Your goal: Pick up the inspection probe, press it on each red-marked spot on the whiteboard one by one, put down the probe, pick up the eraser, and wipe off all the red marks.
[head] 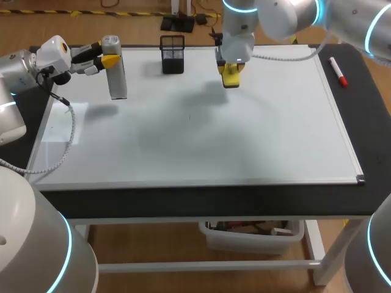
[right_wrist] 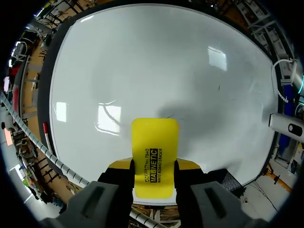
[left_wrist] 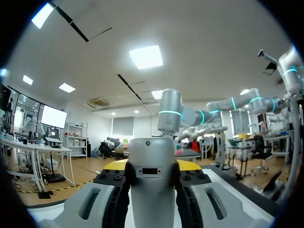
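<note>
At the whiteboard's (head: pixel 214 134) eleven o'clock the left tool (head: pixel 110 60) grips the probe (head: pixel 116 76); at twelve, the right tool (head: pixel 231 66) clamps the eraser (head: pixel 230 75).

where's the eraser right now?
Head view: the eraser is clamped in the right gripper over the whiteboard's far middle, just right of the black mesh holder; the left gripper holds the probe at far left.

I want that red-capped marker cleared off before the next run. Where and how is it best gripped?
Probably take the marker by the middle of its white barrel, from straight above, fingers closing across its thin width. It lies flat and slanted on the black table, beside the whiteboard, so only its top and long sides are open.
</note>
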`<state>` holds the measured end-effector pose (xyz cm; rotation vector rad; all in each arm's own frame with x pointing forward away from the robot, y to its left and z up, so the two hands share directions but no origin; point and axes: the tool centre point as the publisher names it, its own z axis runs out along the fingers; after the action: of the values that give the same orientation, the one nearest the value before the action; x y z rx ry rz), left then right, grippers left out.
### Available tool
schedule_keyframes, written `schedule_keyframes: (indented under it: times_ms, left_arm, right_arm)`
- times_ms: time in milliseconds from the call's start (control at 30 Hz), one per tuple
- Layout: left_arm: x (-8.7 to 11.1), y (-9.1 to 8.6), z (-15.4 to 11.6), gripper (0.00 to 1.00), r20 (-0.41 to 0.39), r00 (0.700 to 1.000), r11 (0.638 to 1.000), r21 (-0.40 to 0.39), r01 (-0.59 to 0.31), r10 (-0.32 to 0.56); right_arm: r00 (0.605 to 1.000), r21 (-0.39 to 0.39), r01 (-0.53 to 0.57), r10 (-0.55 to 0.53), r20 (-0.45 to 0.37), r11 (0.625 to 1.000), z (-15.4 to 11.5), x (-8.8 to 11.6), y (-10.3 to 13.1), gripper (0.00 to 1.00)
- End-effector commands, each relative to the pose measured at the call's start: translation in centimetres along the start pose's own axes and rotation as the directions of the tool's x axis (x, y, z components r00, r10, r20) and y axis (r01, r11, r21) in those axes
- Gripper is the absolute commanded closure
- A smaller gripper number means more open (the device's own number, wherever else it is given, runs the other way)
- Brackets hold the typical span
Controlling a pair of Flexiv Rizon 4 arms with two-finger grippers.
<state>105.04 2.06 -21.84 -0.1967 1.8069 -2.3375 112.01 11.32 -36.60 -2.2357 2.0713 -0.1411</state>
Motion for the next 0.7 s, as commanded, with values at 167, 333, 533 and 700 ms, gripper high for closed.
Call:
schedule_keyframes:
  times_ms: [167,333,533,700]
  left_arm:
    - [0.1,-0.1,0.0,1.0,0.002,1.0,1.0,0.0,-0.002,0.002]
    - [0.1,-0.1,0.0,1.0,0.002,1.0,1.0,0.0,-0.002,0.002]
    - [0.1,-0.1,0.0,1.0,0.002,1.0,1.0,0.0,-0.002,0.002]
    - [0.1,-0.1,0.0,1.0,0.002,1.0,1.0,0.0,-0.002,0.002]
  right_arm:
    - [1.0,-0.06,-0.003,0.002,-0.01,0.998,1.9,-1.4,-4.0,1.0]
    - [1.0,-0.065,-0.008,0.01,0.021,0.998,2.2,-2.0,-5.4,1.0]
    - [1.0,-0.076,-0.007,0.008,0.02,0.997,2.7,-2.5,-6.6,1.0]
    - [1.0,-0.086,-0.013,0.014,0.017,0.996,3.2,-2.8,-7.4,1.0]
